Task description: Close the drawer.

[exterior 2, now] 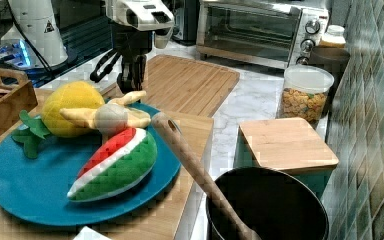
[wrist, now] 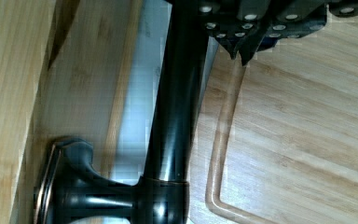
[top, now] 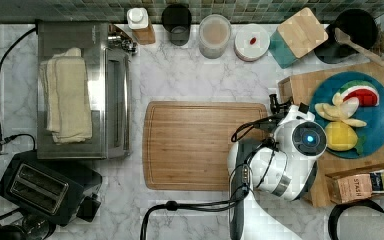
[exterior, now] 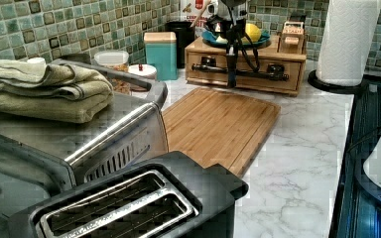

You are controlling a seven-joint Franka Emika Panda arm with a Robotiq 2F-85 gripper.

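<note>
Light-bamboo drawer (exterior: 248,74) with long black bar handle (exterior: 243,72): set in wooden box at white marble bench's (exterior: 297,163) far edge, beside grooved bamboo cutting board (exterior: 218,124). Black claw (exterior: 231,74): at handle; fingers nearly closed.

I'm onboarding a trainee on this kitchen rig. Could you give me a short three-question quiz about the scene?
1. True or false: the blue plate rests on the cutting board.
2. What lies folded on the toaster oven? A) towel B) paper bag C) apron
3. Fill in: the gripper hangs by the drawer's black bar ____.
Key: 1 false, it sits on the wooden box top. 2 A. 3 handle.
</note>
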